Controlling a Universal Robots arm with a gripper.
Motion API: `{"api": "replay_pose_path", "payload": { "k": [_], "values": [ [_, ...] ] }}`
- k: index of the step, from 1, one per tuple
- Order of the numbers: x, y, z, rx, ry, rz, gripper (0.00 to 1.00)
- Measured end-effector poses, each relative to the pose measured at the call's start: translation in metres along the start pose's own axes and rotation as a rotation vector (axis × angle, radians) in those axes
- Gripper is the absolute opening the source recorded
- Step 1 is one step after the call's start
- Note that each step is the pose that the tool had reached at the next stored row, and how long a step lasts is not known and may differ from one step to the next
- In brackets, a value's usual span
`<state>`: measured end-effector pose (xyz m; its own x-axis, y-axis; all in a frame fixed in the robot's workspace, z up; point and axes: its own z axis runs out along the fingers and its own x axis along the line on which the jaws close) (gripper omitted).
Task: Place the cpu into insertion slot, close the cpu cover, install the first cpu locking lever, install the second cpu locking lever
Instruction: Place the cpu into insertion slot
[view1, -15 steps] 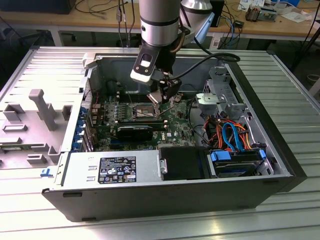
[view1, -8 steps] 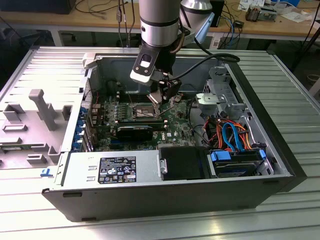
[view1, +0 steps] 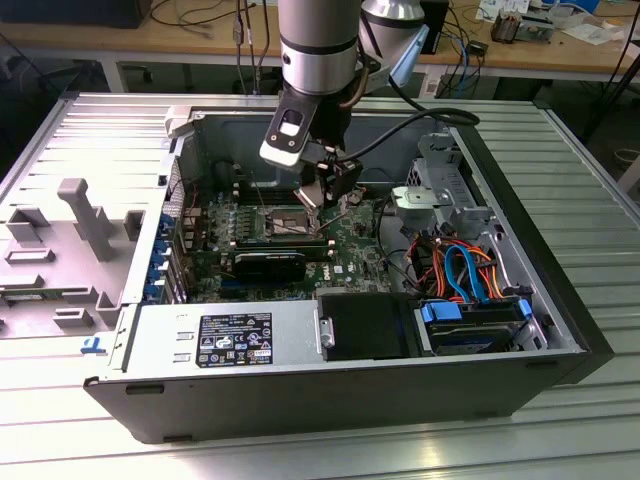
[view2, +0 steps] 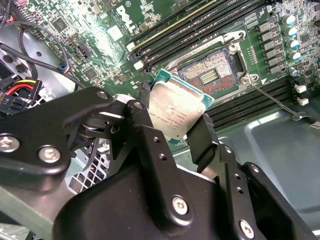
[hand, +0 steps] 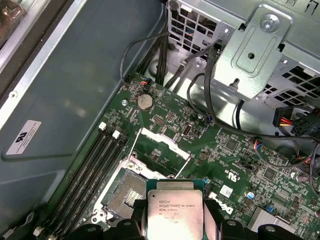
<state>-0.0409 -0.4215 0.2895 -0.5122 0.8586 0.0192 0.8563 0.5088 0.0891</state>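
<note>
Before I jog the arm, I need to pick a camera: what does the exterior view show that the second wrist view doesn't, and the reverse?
Exterior view: the open computer case, power supply and drive bay. Second wrist view: the cpu clamped in the tool. Both: the tool, green motherboard and empty insertion slot.

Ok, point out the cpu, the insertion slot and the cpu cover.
cpu (view2: 172, 112): second wrist view, middle of metal top.
insertion slot (view2: 207, 75): second wrist view, dark contact field.
cpu cover (hand: 166, 142): first wrist view, silver frame bar.
</note>
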Motion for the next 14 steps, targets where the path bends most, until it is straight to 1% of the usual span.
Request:
{"api": "replay_pose_path", "payload": {
  "k": [14],
  "values": [
    [0.0,-0.0002,0.0024,-0.0004,-0.0015,0.016,0.54]
  ]
}}
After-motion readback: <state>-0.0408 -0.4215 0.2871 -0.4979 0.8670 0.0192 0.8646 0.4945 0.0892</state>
